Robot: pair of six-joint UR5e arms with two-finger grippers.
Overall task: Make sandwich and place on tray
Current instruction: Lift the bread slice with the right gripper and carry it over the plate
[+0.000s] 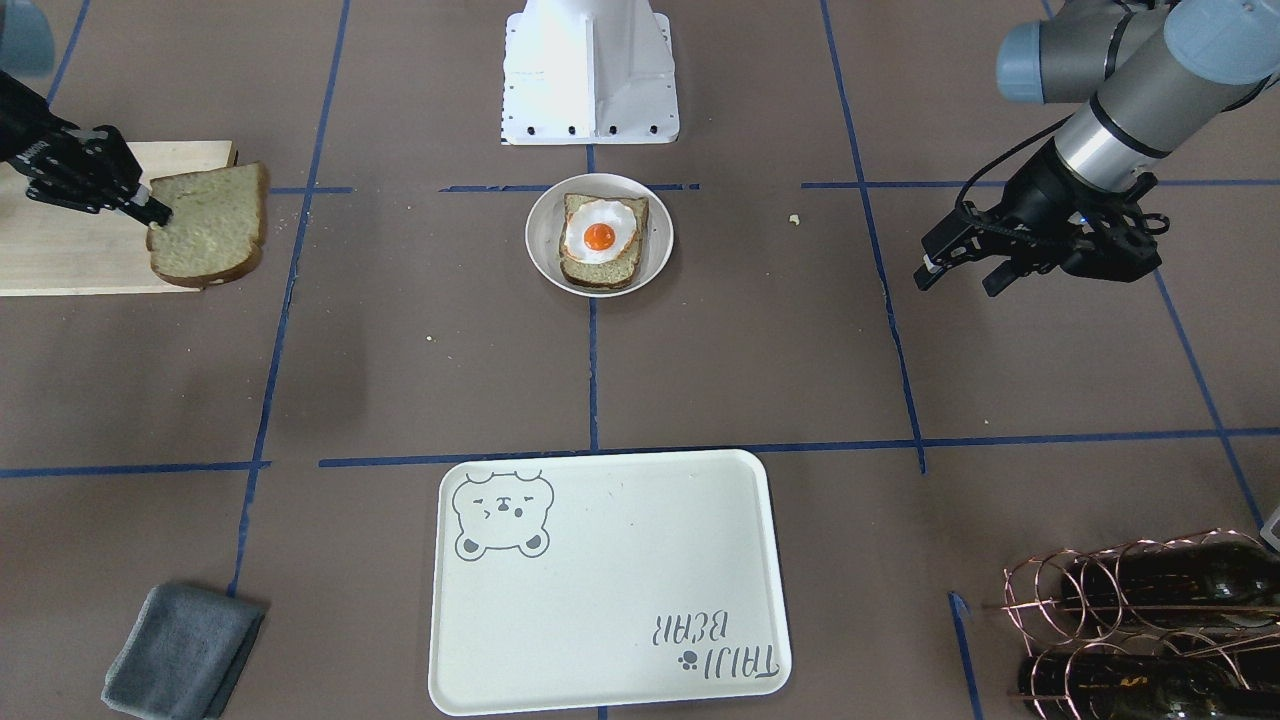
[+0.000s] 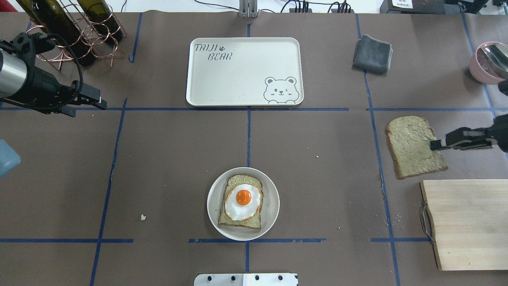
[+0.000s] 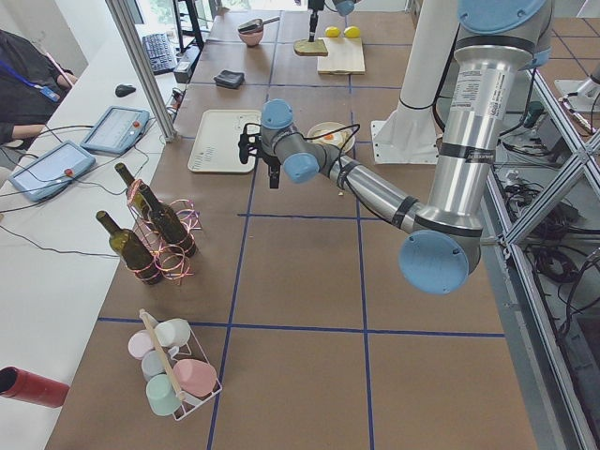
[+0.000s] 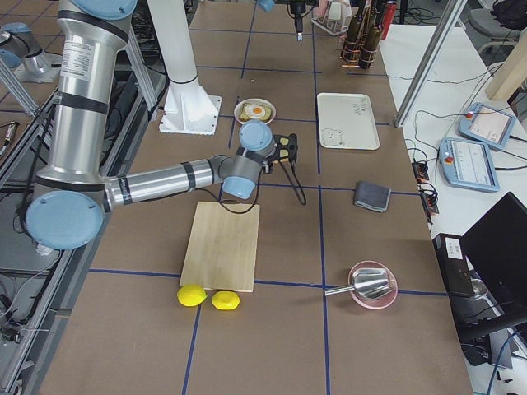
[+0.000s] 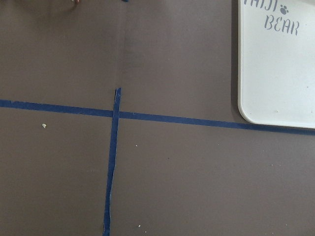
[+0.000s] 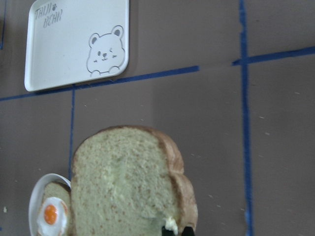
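A bread slice with a white fried egg (image 2: 243,197) on top lies on a small round white plate (image 2: 274,202) at the table's middle. My right gripper (image 2: 434,143) is shut on one edge of a second bread slice (image 2: 412,147) and holds it above the table, beside the cutting board. This slice covers the lower middle of the right wrist view (image 6: 123,182). The cream tray (image 2: 238,79) with the bear drawing lies beyond the plate with nothing on it. My left gripper (image 2: 91,108) is open and empty, hovering left of the tray.
A wooden cutting board (image 2: 468,222) lies at the right. A grey cloth (image 2: 372,54) lies right of the tray. A copper rack with wine bottles (image 2: 71,31) stands at the far left, and a pink bowl (image 2: 488,63) at the far right. Crumbs dot the table.
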